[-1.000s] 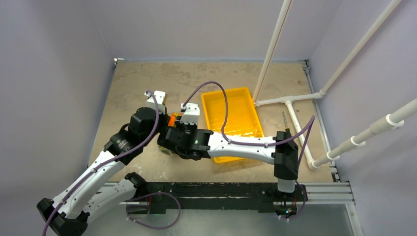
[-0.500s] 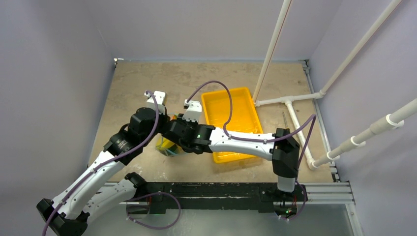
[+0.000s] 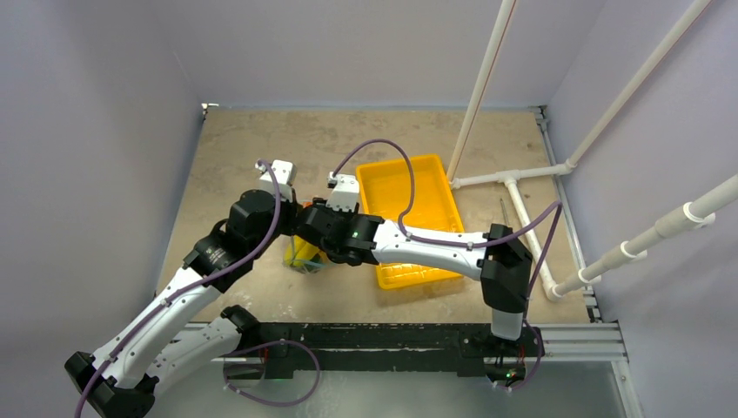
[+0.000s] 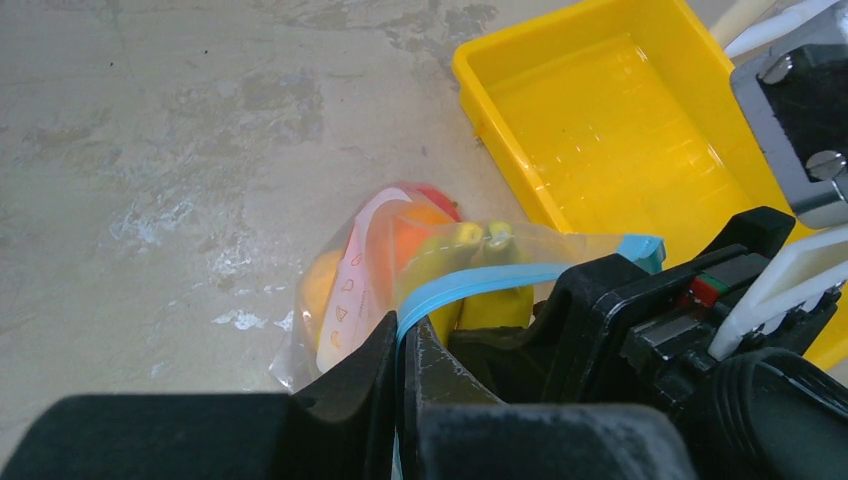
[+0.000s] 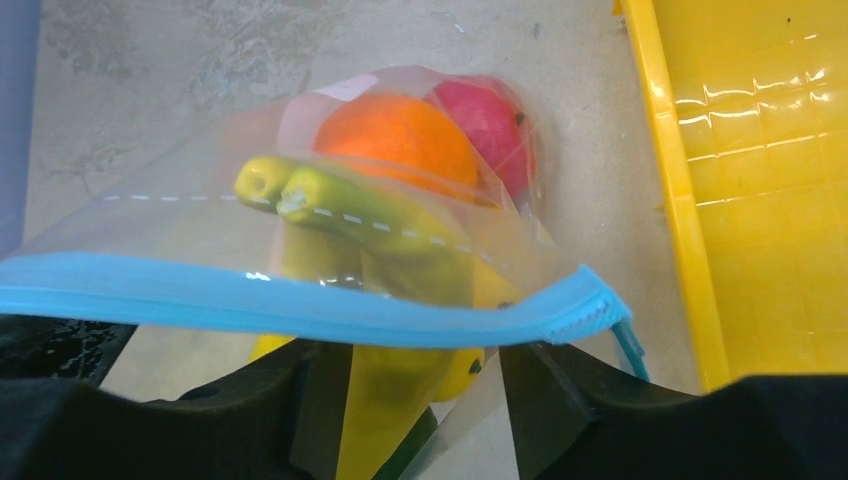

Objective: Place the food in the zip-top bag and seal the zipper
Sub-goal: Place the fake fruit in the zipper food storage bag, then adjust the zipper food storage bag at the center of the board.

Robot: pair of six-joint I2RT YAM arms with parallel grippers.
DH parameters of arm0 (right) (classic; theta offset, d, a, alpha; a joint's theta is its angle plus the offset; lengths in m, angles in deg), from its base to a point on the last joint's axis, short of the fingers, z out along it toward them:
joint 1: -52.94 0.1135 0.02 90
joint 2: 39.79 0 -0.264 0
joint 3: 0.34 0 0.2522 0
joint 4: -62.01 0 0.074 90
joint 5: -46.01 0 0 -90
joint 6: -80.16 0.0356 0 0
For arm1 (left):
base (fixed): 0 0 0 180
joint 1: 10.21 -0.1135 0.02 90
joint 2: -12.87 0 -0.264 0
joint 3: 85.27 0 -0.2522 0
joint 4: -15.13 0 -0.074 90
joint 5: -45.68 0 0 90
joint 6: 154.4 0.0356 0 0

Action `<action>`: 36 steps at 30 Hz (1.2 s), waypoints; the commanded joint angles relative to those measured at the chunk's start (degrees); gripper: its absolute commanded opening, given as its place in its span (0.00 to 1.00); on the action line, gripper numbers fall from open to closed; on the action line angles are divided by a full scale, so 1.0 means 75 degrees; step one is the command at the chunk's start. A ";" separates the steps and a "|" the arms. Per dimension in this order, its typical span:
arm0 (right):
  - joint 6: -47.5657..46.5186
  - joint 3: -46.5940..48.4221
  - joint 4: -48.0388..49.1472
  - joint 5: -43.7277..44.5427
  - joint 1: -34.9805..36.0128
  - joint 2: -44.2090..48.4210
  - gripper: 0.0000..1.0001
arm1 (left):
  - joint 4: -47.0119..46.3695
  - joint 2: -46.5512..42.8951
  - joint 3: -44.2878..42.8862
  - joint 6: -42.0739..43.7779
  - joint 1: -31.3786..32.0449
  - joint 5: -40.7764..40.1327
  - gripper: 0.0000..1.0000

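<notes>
You'll find no word, number or brand you can read in any view. The zip-top bag point(image 4: 405, 250) carries a pale printed panel point(image 4: 350, 265) on its side away from the yellow tray point(image 4: 600, 120) — small reddish marks, too small to make out.

Top view: a fixed camera high above and behind the arm bases looks down on the whole tabletop point(image 3: 235, 148). Wrist views: each looks closely past its own hand, the left hand point(image 4: 403, 335) and the right hand point(image 5: 415, 375), down onto the tabletop. All three views share the bag point(image 3: 302, 254) and the yellow tray point(image 3: 418, 187).
</notes>
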 commanded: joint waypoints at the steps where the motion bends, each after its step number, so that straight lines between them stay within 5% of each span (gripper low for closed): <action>1: -0.0409 0.0182 -0.0143 0.0120 -0.0031 0.0317 0.59 | -0.0413 -0.0107 -0.0197 0.0039 -0.0044 0.0002 0.00; 22: -0.0363 -0.1396 0.0598 -0.0611 0.0008 0.3073 0.65 | -0.0409 -0.0024 -0.0202 0.0039 -0.0050 -0.0010 0.00; 36: 0.0176 -0.2919 0.1190 -0.1376 -0.0049 0.3433 0.59 | -0.0402 0.0028 -0.0188 0.0039 -0.0050 -0.0022 0.00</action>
